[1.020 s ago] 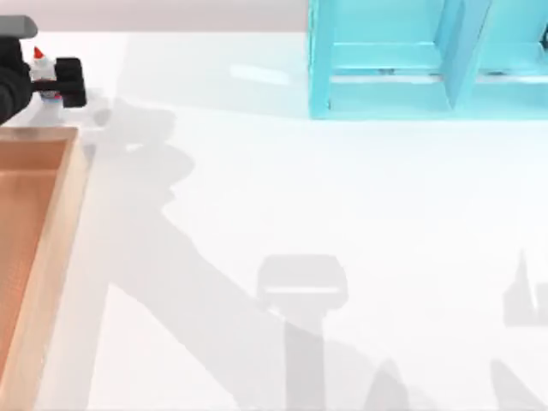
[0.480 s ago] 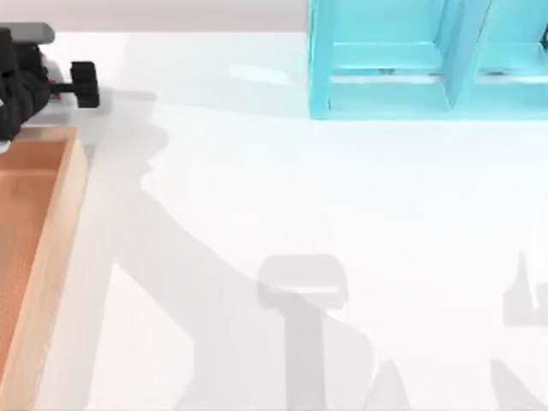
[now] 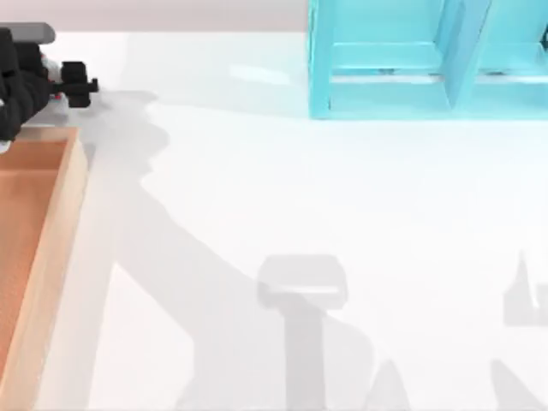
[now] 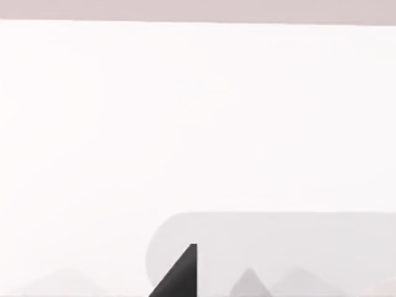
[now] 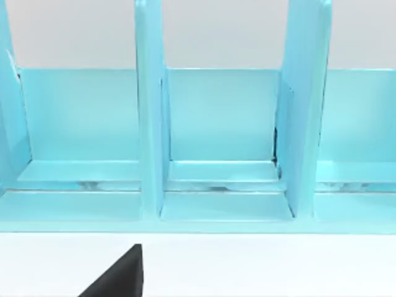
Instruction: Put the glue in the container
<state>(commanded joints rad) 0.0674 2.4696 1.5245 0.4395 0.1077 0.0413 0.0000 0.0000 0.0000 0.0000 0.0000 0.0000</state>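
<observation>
Wooden container (image 3: 53, 257) lies at table's left edge.

Overhead view plus two wrist views

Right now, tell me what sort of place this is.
Probably a simulated tabletop workspace for sorting: a plain white table carrying a shallow wooden box and a turquoise shelf unit, with the left gripper near the box.

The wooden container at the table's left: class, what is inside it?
The container shows only its bare orange-brown floor. The left gripper sits just beyond its far end, over the white table; the arm covers whatever it may carry.
</observation>
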